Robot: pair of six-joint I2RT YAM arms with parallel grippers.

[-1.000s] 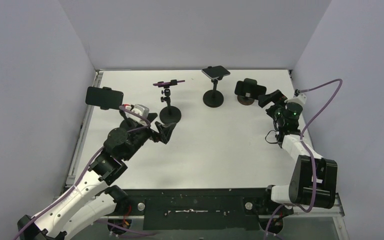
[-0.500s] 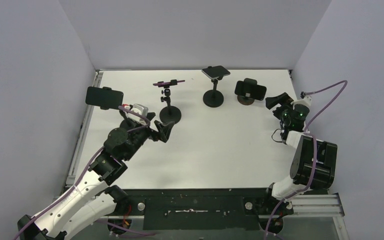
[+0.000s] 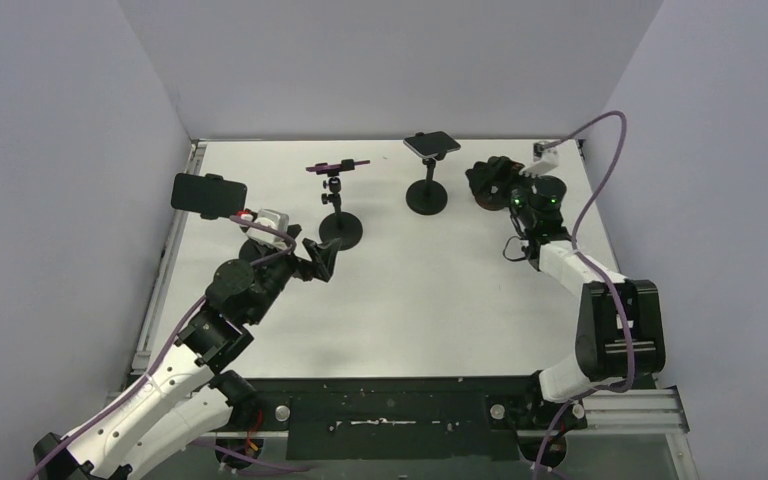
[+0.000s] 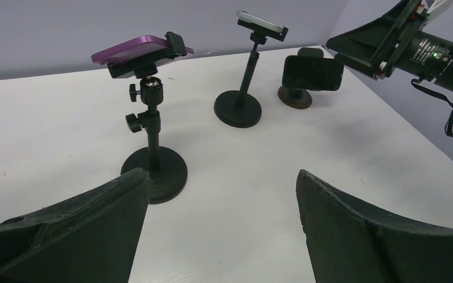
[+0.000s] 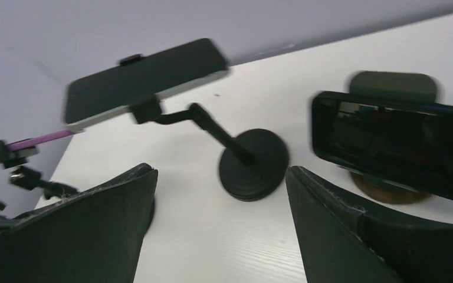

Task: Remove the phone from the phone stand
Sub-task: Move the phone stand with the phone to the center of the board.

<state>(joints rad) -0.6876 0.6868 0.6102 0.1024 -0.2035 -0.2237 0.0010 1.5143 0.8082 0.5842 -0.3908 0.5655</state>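
On the white tabletop (image 3: 440, 290), four phones in four stands, strung across the far half. Black phone (image 5: 392, 141) clamped landscape, screen upright, in the low stand (image 5: 383, 190) with the round brown base, at the right end of the row. Well in from the right edge, a little in from the far edge.

Right gripper (image 5: 221, 172) just beside it at phone height, jaws spread wide, nothing between them and nothing held. Phone off past the finger (image 5: 354, 236) on the right of the wrist view, outside the jaws; touching or apart, impossible to tell. Straight ahead of those jaws, the round black base (image 5: 253, 165) of the middle stand, its stem slanted in this view, with a silver-edged phone (image 5: 147, 79) lying flat on top. Only a narrow strip of bare tabletop between that base and the brown one.

Left gripper (image 4: 222, 177) high over the tabletop, likewise wide open and empty. Facing the tall stand (image 4: 152, 135) carrying the purple phone (image 4: 135, 48), near it but not touching. Fourth phone (image 3: 208, 195), black, raised near the left edge beside the rail and above the left arm; its stand hidden.

Open room: a broad bare stretch from the row of stands down to the near edge, between the two arms. Tighter behind the stands, with walls rising along the far, left and right edges. Purple cable (image 3: 590, 160) looping above the right arm toward the right wall.
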